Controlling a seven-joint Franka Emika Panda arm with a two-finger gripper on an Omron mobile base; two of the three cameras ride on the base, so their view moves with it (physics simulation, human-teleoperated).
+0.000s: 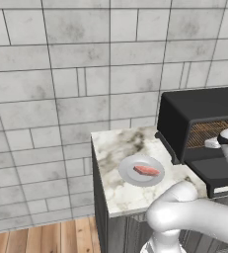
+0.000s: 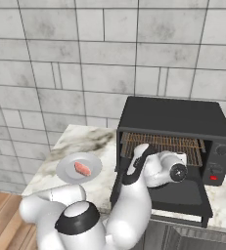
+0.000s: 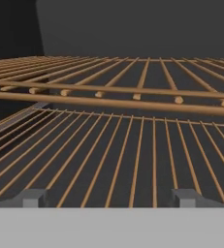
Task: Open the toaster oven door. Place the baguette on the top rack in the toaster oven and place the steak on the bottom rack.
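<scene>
So, quick status from my end:
Door: toaster oven door (image 2: 180, 195) is down flat, oven (image 2: 175, 119) open.
Hand: gripper (image 3: 108, 197) spread wide, holding nothing, poking between the racks (image 3: 133, 97).
Steak: steak (image 1: 146, 171) sits on the plate (image 1: 128, 173), left of oven.
Baguette: can't spot it.
Tip: I'd back out level, avoiding wires.

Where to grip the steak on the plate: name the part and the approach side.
Grip the steak across its narrow width, coming straight down from above. It lies flat on the plate, its long axis running left to right, so the sides sit too low for a sideways approach. The gripper is open.
</scene>
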